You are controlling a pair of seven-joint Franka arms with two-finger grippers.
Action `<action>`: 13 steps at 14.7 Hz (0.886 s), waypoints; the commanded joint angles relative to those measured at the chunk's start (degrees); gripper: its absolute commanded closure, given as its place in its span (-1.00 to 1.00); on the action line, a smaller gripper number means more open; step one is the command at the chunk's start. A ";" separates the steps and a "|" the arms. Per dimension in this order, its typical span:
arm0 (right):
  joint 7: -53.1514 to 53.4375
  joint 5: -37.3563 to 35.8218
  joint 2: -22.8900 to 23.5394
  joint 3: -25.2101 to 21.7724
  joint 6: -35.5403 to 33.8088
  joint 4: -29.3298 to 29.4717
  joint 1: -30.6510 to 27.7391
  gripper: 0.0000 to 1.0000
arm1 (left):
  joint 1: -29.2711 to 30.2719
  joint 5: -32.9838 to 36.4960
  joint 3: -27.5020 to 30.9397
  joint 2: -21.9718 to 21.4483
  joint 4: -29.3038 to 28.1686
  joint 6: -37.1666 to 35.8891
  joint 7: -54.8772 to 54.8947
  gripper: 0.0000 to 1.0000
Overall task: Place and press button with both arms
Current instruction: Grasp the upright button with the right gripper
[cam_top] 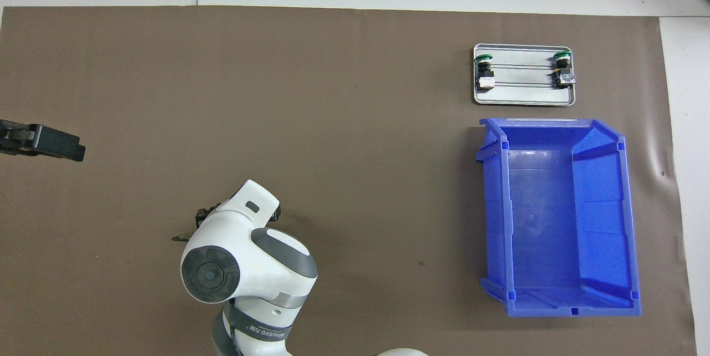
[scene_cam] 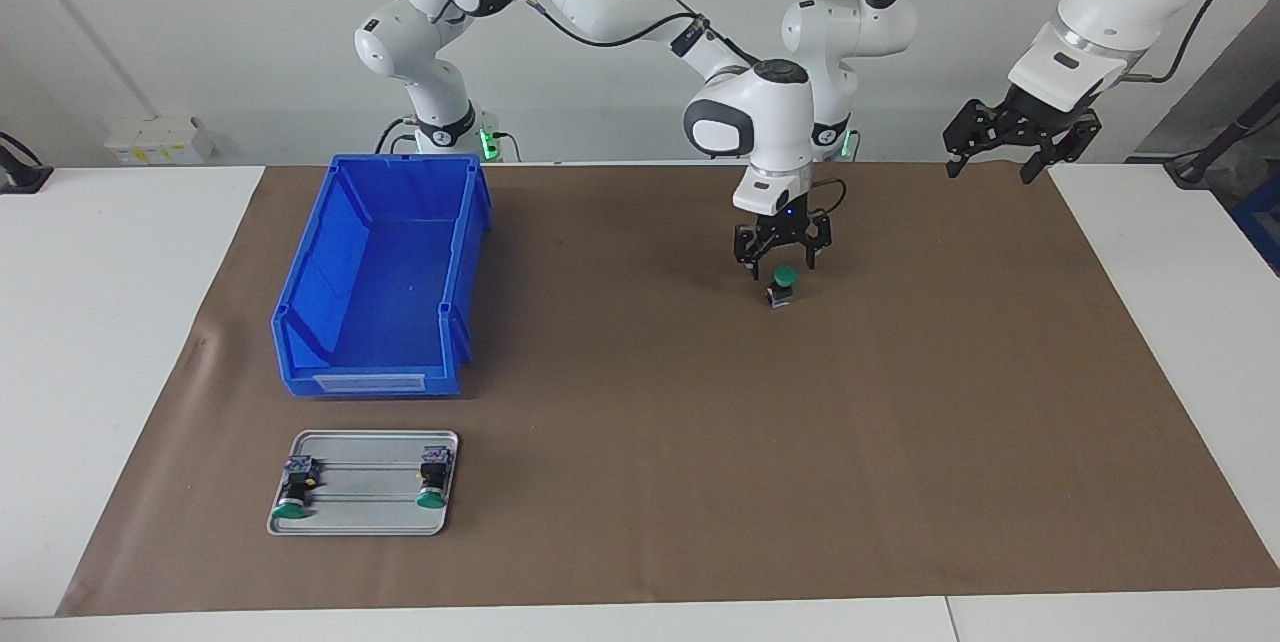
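While over button [scene_cam: 783, 283], right gripper [scene_cam: 782, 262] wide.

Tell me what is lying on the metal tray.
Two green-capped buttons lie on their sides on the metal tray, one near each short end. Nothing covers the tray in either view.

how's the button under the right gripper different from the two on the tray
The button under the right gripper stands upright on the brown mat, green cap up; the two tray buttons lie on their sides. It stands alone near the robots; they sit far from them on the metal tray, beside the blue bin. All three look the same model.
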 commanded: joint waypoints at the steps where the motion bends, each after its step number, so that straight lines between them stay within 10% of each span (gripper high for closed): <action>1: 1.55 -2.11 -1.50 -0.35 2.21 -3.12 0.69 -0.87 | -0.21 -0.53 0.33 -1.47 -1.86 0.61 0.14 -1.00; 6: 1.55 -5.00 -1.42 -0.35 3.17 -2.95 0.70 -0.40 | 0.06 -0.53 0.33 -1.56 -1.95 0.62 0.32 -1.00; 13: 1.55 -7.20 -1.33 -0.35 5.28 -2.59 0.52 -0.39 | 1.55 -0.53 0.94 -1.56 -1.95 0.79 0.23 -1.00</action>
